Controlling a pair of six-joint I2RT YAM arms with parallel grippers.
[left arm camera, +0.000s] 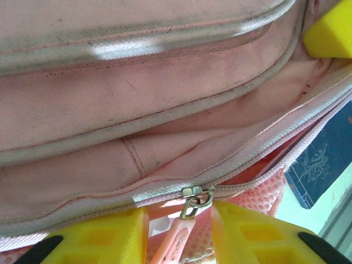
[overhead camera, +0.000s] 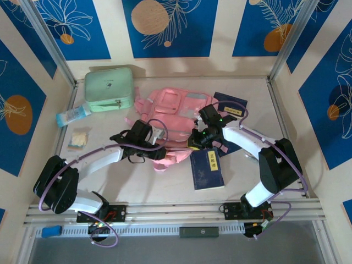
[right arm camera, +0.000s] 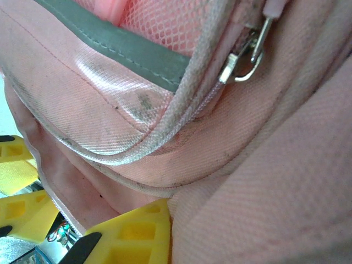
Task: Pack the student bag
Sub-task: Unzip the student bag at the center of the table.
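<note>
Pink bag (overhead camera: 170, 107), soft fabric, lying flat mid-table, front pockets up, grubby piping, zip (left arm camera: 193, 193) partly open.

My tabletop (overhead camera: 165, 190) is pale, bare along its near part, with metal rails down both sides. 8 things lie on it. The student bag (overhead camera: 170, 107) lies flat in the middle, pink and slumped. Behind it on the left sits a mint green case (overhead camera: 109, 89), just beside the bag. Left of the case lies a light blue packet (overhead camera: 72, 116), and nearer me a small beige packet (overhead camera: 80, 138), both apart from the bag. A dark blue booklet (overhead camera: 207, 170) with a yellow label lies in front of the bag on the right. A 2nd dark blue booklet (overhead camera: 231, 103) lies at the bag's right side, partly covered.
</note>
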